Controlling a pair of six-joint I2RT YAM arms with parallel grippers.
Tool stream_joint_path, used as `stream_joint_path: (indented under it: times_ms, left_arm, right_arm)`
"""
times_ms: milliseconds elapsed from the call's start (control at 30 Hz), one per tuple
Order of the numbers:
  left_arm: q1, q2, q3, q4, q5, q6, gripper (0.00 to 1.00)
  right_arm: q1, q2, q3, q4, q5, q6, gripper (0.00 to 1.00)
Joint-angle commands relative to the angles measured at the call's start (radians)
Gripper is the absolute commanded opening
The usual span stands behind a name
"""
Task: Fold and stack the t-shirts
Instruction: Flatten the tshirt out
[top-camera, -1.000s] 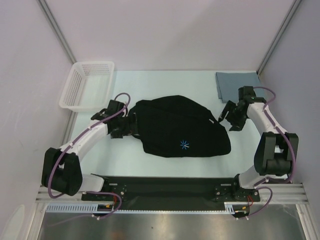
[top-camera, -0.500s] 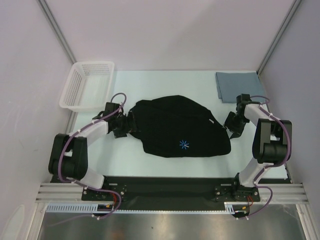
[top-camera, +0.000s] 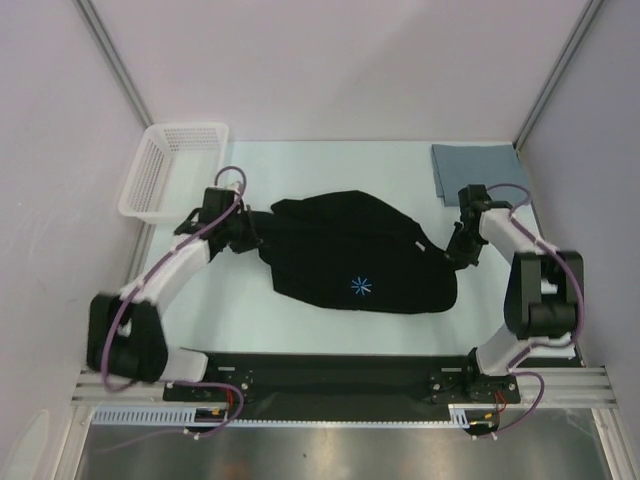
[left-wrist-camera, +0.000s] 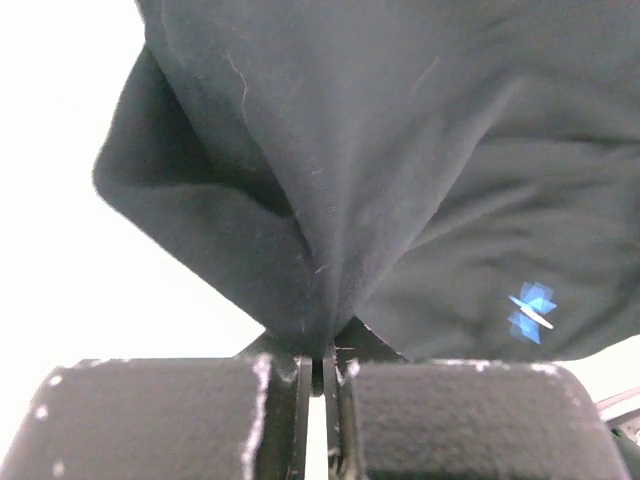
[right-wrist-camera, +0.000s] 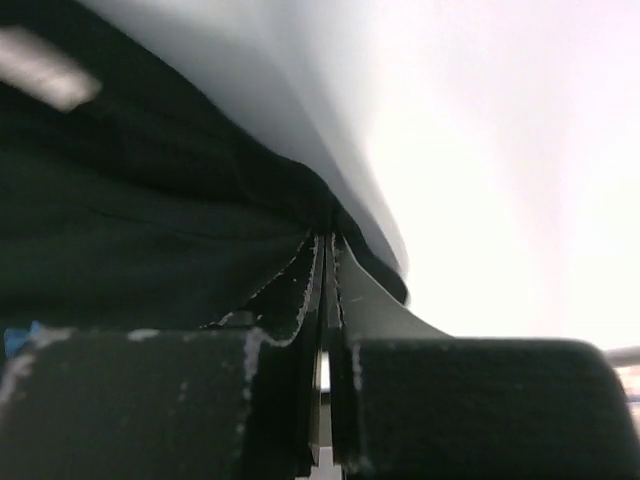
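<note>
The black t-shirt (top-camera: 350, 250) with a small blue starburst mark (top-camera: 359, 286) lies crumpled across the middle of the table. My left gripper (top-camera: 252, 232) is shut on its left edge; in the left wrist view the black cloth (left-wrist-camera: 330, 200) bunches into the pinched jaws of that left gripper (left-wrist-camera: 326, 350). My right gripper (top-camera: 452, 250) is shut on the shirt's right edge, where dark fabric (right-wrist-camera: 150, 230) runs into the right gripper (right-wrist-camera: 328, 245). The folded grey-blue t-shirt (top-camera: 475, 166) lies flat at the back right.
A white mesh basket (top-camera: 172, 168) stands at the back left, just behind my left arm. Pale walls close in the table on three sides. The grey-blue shirt lies just behind my right arm's wrist.
Both grippers moved in onto the black shirt's edges and closed on the cloth. The shirt's left side has been drawn out toward the left.
</note>
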Motion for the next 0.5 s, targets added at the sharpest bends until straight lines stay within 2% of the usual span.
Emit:
stream_joint_path:
  times_ms: [0,133,233,367,467]
  left_arm:
    - [-0.018,-0.315,0.087,-0.188,-0.152,0.072,0.0]
    - [-0.018,-0.584,0.121,-0.333,-0.25,0.107,0.0]
    - [-0.018,-0.742,0.157,-0.379,-0.245,0.132,0.0]
    - [-0.018,-0.819,0.253,-0.457,-0.228,0.15,0.0]
    - [-0.018,-0.809,0.332,-0.457,-0.18,0.175,0.01]
  right_arm:
    - [0.03,-0.288,0.027,-0.125,0.147,0.059,0.0]
    - [0.035,-0.563,0.119,-0.207,0.136,0.067,0.0]
    - [0.048,-0.694,0.249,-0.277,0.113,0.073,0.0]
    - [0.065,-0.812,0.386,-0.36,0.04,0.053,0.0]
    - [0.067,-0.831,0.492,-0.398,0.015,0.065,0.0]
